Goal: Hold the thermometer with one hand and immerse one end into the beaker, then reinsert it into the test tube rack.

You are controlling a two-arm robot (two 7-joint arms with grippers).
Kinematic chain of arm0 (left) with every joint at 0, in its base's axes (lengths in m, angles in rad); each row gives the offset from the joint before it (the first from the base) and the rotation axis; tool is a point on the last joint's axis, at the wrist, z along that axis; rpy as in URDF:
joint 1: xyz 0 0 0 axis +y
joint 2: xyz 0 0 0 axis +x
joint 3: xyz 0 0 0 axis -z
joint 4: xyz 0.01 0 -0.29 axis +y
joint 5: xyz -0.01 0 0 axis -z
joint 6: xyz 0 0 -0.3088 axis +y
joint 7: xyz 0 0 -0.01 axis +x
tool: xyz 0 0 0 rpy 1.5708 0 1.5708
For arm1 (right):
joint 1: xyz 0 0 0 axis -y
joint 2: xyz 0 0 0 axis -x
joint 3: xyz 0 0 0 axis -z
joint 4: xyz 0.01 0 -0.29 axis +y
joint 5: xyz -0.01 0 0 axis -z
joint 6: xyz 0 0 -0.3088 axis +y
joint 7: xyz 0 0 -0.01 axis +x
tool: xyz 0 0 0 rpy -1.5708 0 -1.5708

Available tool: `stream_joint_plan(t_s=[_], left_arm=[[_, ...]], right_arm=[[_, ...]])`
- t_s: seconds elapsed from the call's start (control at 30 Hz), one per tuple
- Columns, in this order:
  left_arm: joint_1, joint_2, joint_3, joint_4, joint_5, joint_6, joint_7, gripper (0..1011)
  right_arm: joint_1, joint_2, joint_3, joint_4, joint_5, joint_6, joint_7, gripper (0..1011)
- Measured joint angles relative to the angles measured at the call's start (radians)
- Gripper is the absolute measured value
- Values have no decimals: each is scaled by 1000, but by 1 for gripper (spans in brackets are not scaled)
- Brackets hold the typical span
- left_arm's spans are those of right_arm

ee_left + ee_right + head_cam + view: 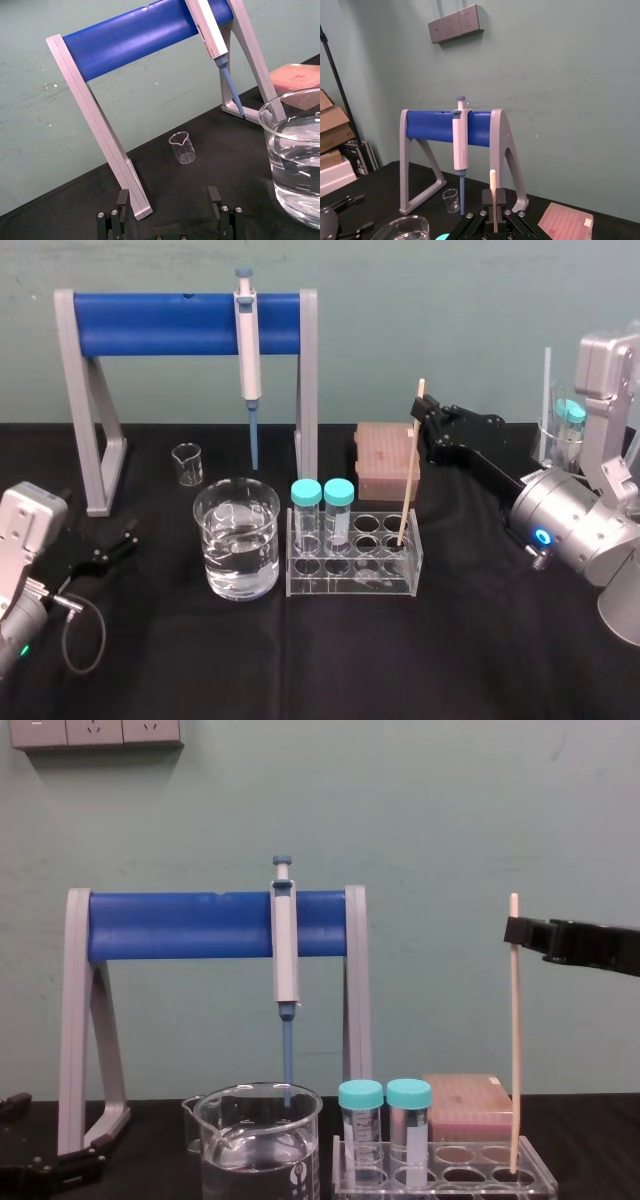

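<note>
Between the narrow fingers [486, 199] of the right gripper [419, 418], pinched near its top, the thermometer [408, 480] stands 12-to-6, foot in the test tube rack [350, 585]; the beaker [215, 540] sits at the rack's 9 o'clock; left gripper [105, 545] parked, fingers wide, at 8 o'clock on the tabletop [480, 640].

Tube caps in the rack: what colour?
Teal on both caps; this shows best in the chest view.
</note>
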State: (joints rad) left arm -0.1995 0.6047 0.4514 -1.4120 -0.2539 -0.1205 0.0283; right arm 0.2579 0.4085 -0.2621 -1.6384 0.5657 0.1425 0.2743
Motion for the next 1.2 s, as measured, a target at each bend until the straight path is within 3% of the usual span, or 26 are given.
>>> stream_joint_plan(t_s=[0.57, 0.77, 1.2], left_arm=[[0, 0, 0, 0, 0, 0, 0, 1004], [0, 0, 0, 0, 0, 0, 0, 1004], [0, 0, 0, 0, 0, 0, 0, 1004]], right_arm=[[15, -7, -27, 49, -39, -37, 32, 36], [17, 0, -43, 66, -84, -61, 43, 36], [7, -14, -43, 100, -110, -75, 64, 35]])
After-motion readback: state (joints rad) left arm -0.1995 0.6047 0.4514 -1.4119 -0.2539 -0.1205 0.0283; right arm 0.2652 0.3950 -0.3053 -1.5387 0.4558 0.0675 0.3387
